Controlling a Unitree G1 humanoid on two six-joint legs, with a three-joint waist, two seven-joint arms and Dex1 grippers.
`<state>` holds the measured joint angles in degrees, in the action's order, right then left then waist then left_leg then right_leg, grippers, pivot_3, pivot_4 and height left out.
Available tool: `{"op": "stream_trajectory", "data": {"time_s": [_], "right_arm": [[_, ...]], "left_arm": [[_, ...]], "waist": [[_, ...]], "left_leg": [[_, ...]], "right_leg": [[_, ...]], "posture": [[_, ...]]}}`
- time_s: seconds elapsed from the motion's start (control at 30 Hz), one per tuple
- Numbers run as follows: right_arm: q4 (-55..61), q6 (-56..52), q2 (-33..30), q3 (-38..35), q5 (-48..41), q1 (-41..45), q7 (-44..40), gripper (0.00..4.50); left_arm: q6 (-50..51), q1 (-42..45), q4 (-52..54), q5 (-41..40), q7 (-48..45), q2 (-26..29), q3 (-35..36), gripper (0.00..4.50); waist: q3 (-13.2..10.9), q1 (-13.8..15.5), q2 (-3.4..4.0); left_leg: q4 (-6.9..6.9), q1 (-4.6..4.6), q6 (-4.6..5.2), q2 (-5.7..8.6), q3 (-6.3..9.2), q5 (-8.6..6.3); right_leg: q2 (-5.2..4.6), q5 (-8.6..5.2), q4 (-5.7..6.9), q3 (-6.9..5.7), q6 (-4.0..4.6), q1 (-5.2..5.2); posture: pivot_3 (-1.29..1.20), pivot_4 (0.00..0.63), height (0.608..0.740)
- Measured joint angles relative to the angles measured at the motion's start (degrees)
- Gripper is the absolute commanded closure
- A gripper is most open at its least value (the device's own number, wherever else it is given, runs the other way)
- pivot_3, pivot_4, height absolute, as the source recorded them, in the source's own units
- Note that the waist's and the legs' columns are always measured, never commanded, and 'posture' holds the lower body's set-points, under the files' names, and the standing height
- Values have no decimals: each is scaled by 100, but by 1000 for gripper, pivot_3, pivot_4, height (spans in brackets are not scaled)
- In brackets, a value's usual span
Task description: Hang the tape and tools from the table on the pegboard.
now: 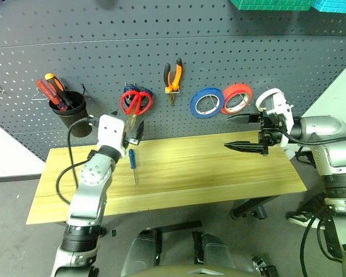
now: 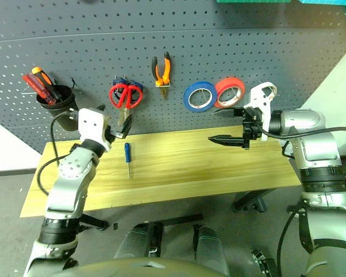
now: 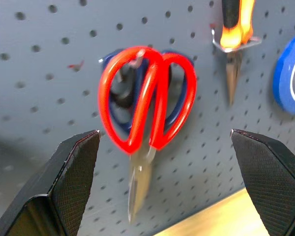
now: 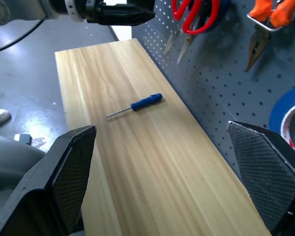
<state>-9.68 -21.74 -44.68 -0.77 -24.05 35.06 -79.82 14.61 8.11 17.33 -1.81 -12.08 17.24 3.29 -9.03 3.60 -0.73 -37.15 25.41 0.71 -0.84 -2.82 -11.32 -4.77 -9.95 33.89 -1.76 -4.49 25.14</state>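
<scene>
Screwdriver (image 1: 131, 162) lying loose on tabletop (image 1: 207, 173): light, stiff, rolling easily; likely gripping blue handle. Left tool (image 3: 167, 187) gaping wide, empty; right tool (image 4: 162, 182) likewise.

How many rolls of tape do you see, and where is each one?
2 for sure: the blue roll and the red-orange roll hang side by side on the pegboard. The right gripper may hide another.

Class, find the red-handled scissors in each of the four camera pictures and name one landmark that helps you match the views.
Left eye view: red-handled scissors hang on the pegboard, left of the orange-handled pliers.
Right eye view: same hook, above the blue-handled screwdriver.
Left wrist view: hanging centrally, straight ahead of the open left gripper.
Right wrist view: at the picture's upper edge.
Shared landmark: the pliers beside them.
</scene>
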Motion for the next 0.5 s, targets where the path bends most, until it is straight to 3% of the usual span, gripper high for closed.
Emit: {"op": "stream_trajectory", "data": {"time_s": [0.17, 0.3, 0.5], "right_arm": [[371, -301, 27, 107, -155, -20, -83, 0], [444, -374, 67, 225, -201, -17, -136, 0], [-20, -379, 98, 558, 34, 277, -218, 0]], "left_arm": [[-116, -733, 188, 425, 72, 526, 254, 46], [422, -878, 476, 413, 201, 388, 451, 46], [2179, -980, 504, 283, 505, -200, 423, 46]], "waist": [[0, 45, 0], [0, 156, 0], [-7, 226, -2]], "left_leg": [[0, 1, -15, -2, 0, -9], [1, 3, -15, -5, 0, -11], [3, 6, -12, -4, -1, -13]], "right_leg": [[-4, -1, -1, -1, 1, 2], [-10, 0, -5, 0, 1, 5], [-11, -1, 0, -4, 0, 14]], "posture": [[181, 98, 740], [209, 121, 740], [221, 167, 740]]}}
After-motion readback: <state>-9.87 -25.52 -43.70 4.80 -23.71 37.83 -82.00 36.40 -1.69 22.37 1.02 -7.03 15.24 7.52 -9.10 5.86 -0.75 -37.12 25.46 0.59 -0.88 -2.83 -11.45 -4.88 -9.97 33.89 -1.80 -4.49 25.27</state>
